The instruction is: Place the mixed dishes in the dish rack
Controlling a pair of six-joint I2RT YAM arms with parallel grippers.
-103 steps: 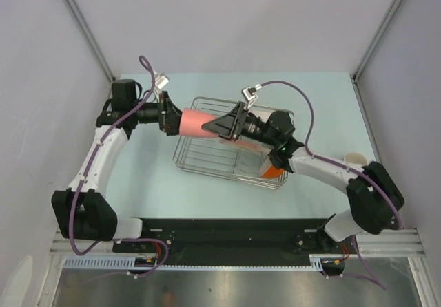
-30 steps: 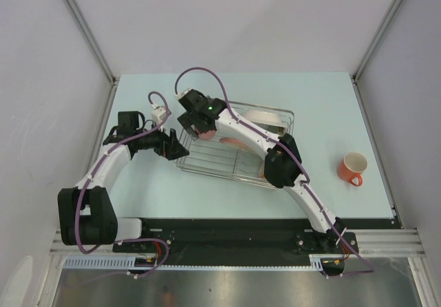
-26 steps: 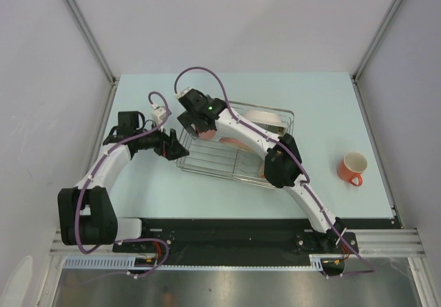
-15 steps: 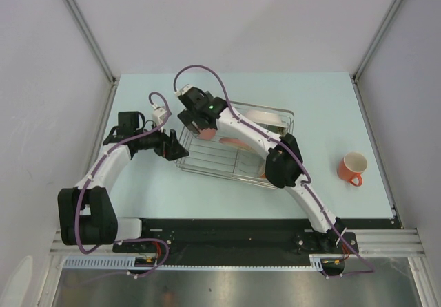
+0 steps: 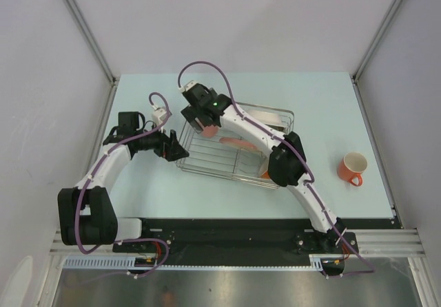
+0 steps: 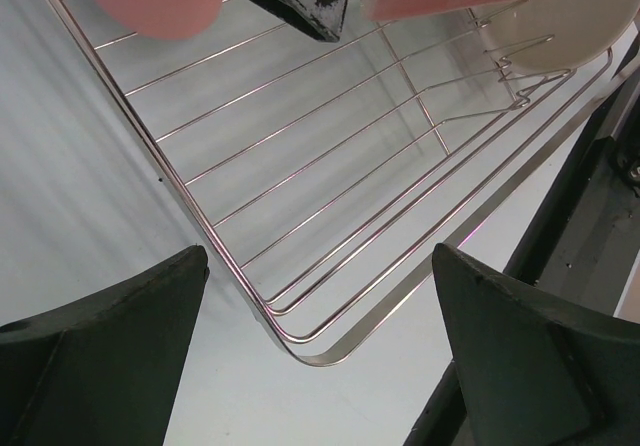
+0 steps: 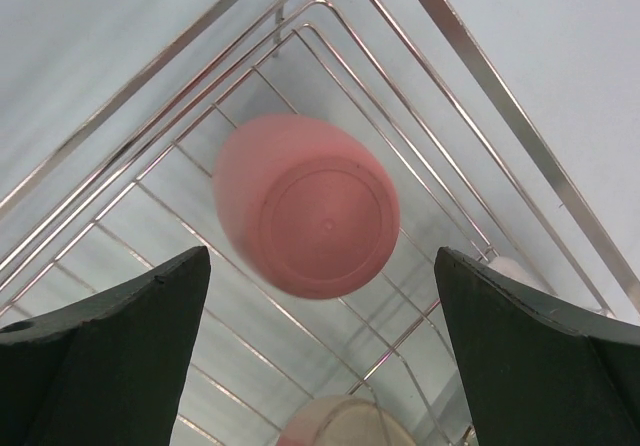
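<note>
The silver wire dish rack (image 5: 227,157) stands mid-table. A coral-pink cup (image 5: 209,132) rests bottom-up in its far left corner and fills the middle of the right wrist view (image 7: 305,219). My right gripper (image 5: 198,114) hovers just above the cup, open and empty, a finger (image 7: 100,366) on each side. Pinkish-white plates (image 5: 265,118) stand at the rack's far side. My left gripper (image 5: 176,146) is open and empty at the rack's left corner (image 6: 300,336). The orange mug with white inside (image 5: 353,167) stands on the table at the right. The pale green bowl is out of view.
A pink flat dish (image 5: 236,142) lies in the rack. A bit of orange (image 5: 265,174) shows at the rack's near right corner, behind my right arm. Grey walls close in the table on three sides.
Earlier both grippers were at the pink cup above the rack. Now the cup sits in the rack's far left corner, and my right gripper has let go of it.
</note>
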